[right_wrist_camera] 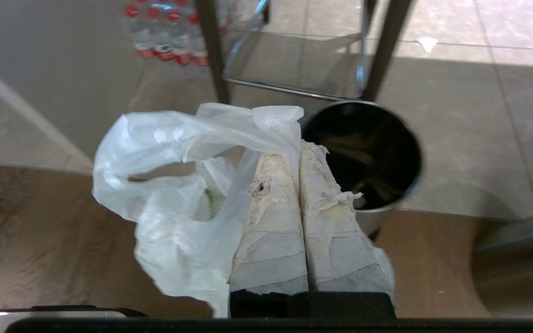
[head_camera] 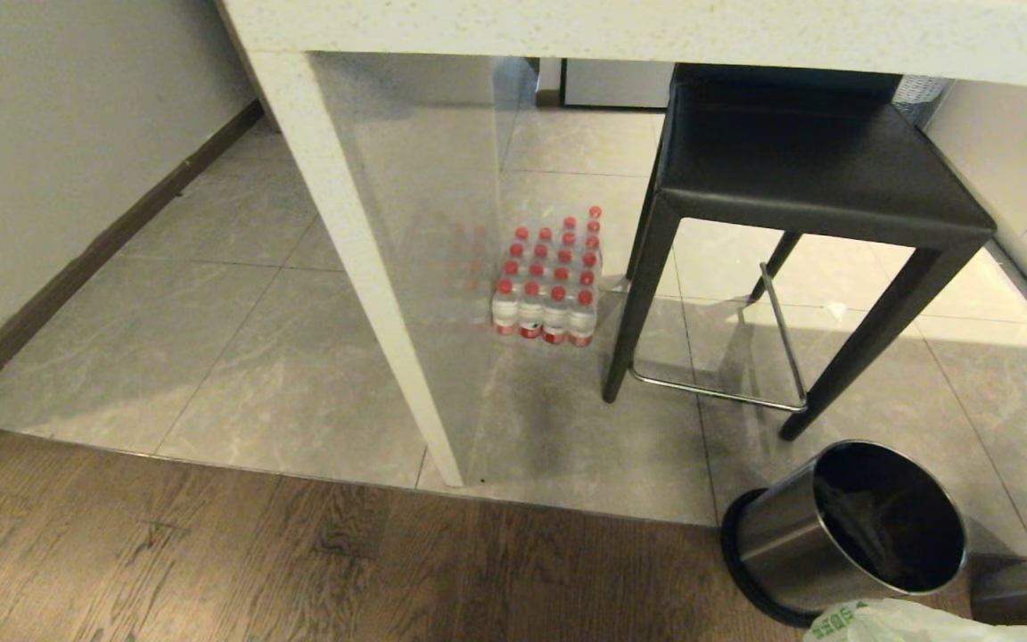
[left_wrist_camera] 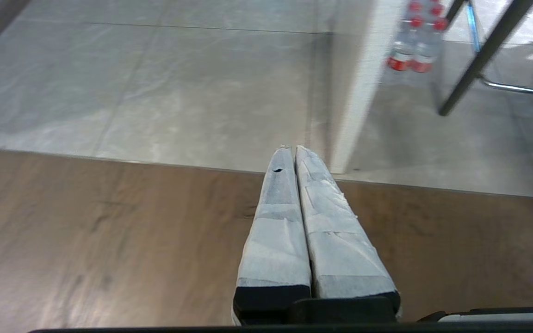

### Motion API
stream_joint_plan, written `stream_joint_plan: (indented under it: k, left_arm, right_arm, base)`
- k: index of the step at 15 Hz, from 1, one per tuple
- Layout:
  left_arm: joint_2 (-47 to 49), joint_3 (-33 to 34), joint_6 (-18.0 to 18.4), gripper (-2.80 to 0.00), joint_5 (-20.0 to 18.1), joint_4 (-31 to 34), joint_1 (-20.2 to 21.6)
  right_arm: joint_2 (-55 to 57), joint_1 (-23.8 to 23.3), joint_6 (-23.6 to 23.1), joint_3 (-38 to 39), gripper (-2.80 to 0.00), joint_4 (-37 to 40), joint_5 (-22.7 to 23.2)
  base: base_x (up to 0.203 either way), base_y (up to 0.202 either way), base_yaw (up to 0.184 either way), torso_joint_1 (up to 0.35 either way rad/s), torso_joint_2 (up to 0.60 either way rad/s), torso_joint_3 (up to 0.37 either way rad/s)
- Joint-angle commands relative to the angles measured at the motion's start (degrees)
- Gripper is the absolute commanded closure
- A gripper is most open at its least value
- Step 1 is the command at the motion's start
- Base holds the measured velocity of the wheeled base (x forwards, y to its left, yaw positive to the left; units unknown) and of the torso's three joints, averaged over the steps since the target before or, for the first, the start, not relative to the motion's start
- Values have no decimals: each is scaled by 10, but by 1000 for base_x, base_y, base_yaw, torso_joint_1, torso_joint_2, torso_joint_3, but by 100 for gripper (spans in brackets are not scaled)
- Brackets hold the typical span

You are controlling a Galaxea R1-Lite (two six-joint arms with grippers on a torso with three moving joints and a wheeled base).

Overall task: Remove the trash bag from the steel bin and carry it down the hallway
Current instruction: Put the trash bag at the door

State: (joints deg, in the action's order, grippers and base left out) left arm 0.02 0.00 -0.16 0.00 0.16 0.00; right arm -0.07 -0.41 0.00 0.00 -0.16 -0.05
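The steel bin [head_camera: 834,535] stands at the lower right of the head view, on the edge between grey tiles and wood floor, its dark inside bare; it also shows in the right wrist view [right_wrist_camera: 387,152]. My right gripper [right_wrist_camera: 298,150] is shut on the trash bag [right_wrist_camera: 178,203], pinching a fold of its thin whitish plastic between the taped fingers. The bag hangs out of the bin, beside and above it. A corner of the bag [head_camera: 888,624] with green print peeks in at the bottom of the head view. My left gripper [left_wrist_camera: 293,149] is shut on nothing, over the wood floor.
A black stool [head_camera: 799,169] with a chrome footrest stands just behind the bin. A white counter leg [head_camera: 371,276] rises in the middle, with a pack of red-capped water bottles [head_camera: 554,281] behind it. A wall with dark baseboard [head_camera: 77,259] runs along the left.
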Motion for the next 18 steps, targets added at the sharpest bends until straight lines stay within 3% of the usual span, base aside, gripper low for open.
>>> stream_joint_plan:
  k: [1,11,18]
  left_arm:
    - [0,0,0,0,0,0,0]
    - [0,0,2,0,0,0,0]
    - [0,0,1,0,0,0,0]
  right_arm:
    - [1,0,0,0,0,0,0]
    - [1,0,0,0,0,0,0]
    - [1,0,1,0,0,0,0]
  base:
    - [0,187,8,5,6,6]
    - [0,189,9,2,2,3]
    - [0,14,2,0,1,1]
